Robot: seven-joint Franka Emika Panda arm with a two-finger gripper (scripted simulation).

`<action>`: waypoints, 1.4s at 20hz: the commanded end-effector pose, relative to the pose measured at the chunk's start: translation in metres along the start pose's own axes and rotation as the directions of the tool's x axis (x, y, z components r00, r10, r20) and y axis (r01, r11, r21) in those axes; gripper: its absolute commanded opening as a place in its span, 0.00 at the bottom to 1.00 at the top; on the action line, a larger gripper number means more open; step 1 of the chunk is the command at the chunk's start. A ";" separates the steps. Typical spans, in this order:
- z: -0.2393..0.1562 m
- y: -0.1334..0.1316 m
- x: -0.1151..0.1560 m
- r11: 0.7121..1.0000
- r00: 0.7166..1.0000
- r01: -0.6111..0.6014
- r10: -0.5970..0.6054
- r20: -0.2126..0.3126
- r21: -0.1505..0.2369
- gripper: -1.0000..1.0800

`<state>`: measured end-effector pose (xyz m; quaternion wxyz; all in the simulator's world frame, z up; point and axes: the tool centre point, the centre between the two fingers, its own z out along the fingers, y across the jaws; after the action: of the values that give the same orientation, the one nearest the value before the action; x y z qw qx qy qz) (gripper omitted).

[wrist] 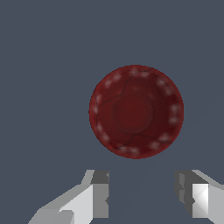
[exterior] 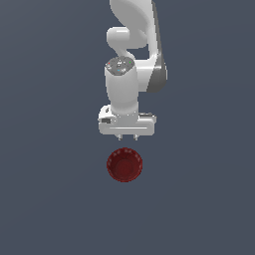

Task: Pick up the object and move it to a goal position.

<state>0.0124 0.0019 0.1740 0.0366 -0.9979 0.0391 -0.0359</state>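
Note:
The dark red bowl [exterior: 124, 165] sits upright on the flat grey surface, just in front of the white arm in the exterior view. It has a flat inner base and pale speckles around its rim, clear in the wrist view [wrist: 136, 111]. My gripper [exterior: 127, 136] hangs above and just behind the bowl, not touching it. In the wrist view the gripper [wrist: 142, 197] is open and empty, its two fingers spread narrower than the bowl, with the bowl lying clear of the fingertips [wrist: 100, 194].
The white arm [exterior: 132, 74] rises behind the bowl. A plain dark grey surface [exterior: 50, 199] spreads all round, with no other objects in view.

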 end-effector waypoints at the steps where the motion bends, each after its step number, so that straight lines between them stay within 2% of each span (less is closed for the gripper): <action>1: 0.006 0.001 0.001 0.999 0.999 -0.039 0.039 -0.010 0.027 0.62; 7: 0.027 0.005 0.004 0.978 0.983 -0.175 0.180 -0.036 0.114 0.62; 12: 0.046 0.015 0.006 0.931 0.943 -0.314 0.328 -0.050 0.188 0.62; 16: 0.061 0.026 0.005 0.873 0.892 -0.425 0.448 -0.053 0.238 0.62; 20: 0.075 0.039 0.003 0.804 0.828 -0.526 0.559 -0.050 0.276 0.62; 24: 0.086 0.051 -0.001 0.739 0.765 -0.603 0.642 -0.044 0.300 0.62; 28: 0.094 0.060 -0.004 0.687 0.713 -0.656 0.700 -0.039 0.313 0.62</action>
<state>0.0118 -0.0478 0.0788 0.1811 -0.8972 0.3899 -0.1008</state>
